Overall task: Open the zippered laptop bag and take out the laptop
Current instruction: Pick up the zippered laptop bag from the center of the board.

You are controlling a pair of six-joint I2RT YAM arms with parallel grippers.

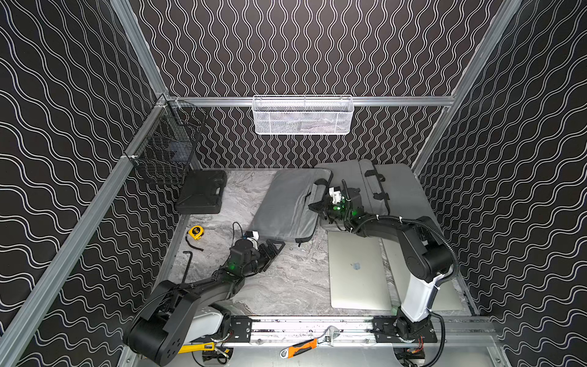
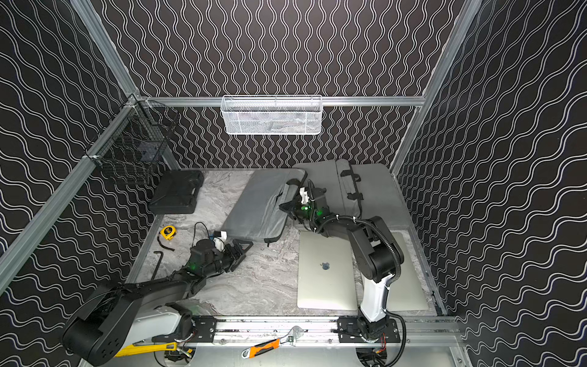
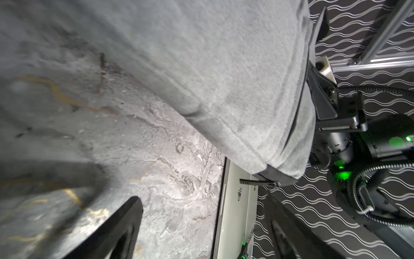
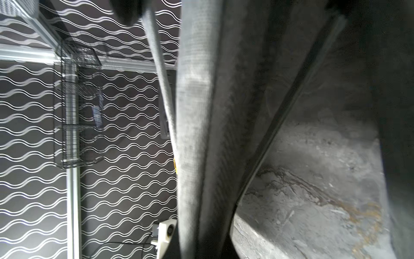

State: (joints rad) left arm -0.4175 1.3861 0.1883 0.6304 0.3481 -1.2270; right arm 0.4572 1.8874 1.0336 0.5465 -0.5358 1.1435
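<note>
The grey laptop bag [image 1: 286,206] lies slanted in the middle of the table in both top views, its right long edge lifted. My right gripper [image 1: 314,207] is shut on that edge, near a black handle. In the right wrist view the bag's grey fabric [image 4: 195,134] runs straight into the shut gripper [image 4: 201,244]. My left gripper [image 1: 275,247] is open and empty, just off the bag's near left corner. The left wrist view shows the bag [image 3: 224,67], its zipper pull [image 3: 257,182] and both fingers [image 3: 116,228]. A silver laptop [image 1: 359,270] lies flat at the front right.
A second grey bag [image 1: 394,187] lies at the back right. A black case [image 1: 201,193], a yellow tape measure [image 1: 196,232] and a black hex key [image 1: 187,263] sit on the left. A black wire basket [image 1: 168,152] and a white basket [image 1: 301,116] hang on the rails.
</note>
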